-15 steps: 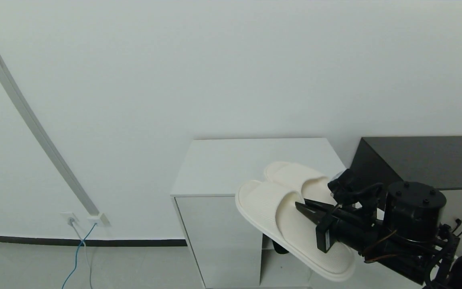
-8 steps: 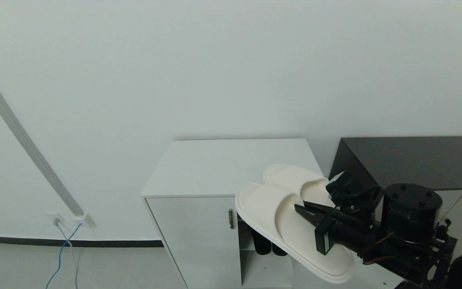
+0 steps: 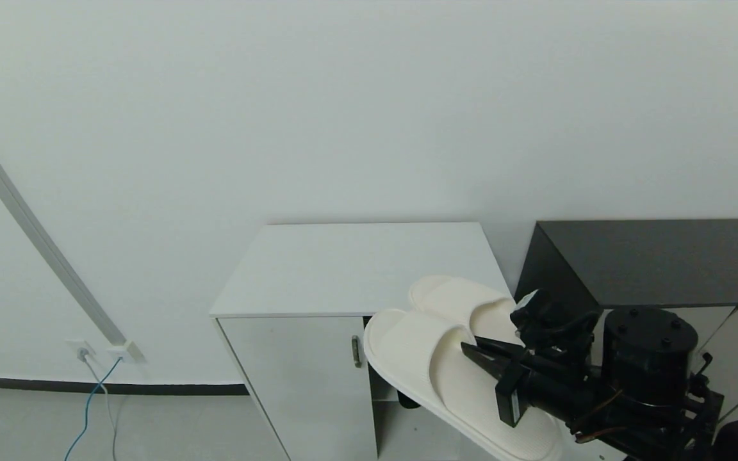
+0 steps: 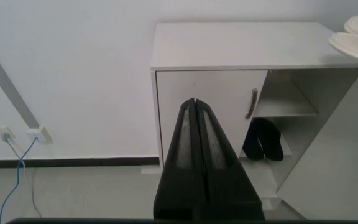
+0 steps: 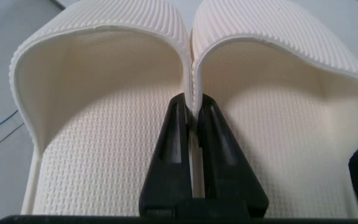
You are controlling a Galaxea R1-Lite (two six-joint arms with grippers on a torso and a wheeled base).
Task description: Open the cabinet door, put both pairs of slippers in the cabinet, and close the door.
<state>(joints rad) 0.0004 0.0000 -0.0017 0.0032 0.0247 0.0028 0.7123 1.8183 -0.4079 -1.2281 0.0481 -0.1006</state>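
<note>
The right gripper [image 3: 469, 346] is pinching the white slippers [image 3: 430, 358] by their adjoining straps, and the left gripper [image 4: 195, 109] is hanging pressed together. At ten o'clock, the toes risk snagging the cabinet [image 3: 356, 269] edge and slipping from the grip.

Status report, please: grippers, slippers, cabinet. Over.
Right gripper shut on white slippers, held before open cabinet. Left gripper shut, empty. Black slippers already inside, under shelf; opening unblocked.

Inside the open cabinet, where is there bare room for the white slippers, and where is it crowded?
The upper shelf, under the cabinet top, is bare. The lower compartment is crowded: the black slippers stand there, next to the closed door. The white slippers sit in the right gripper.
</note>
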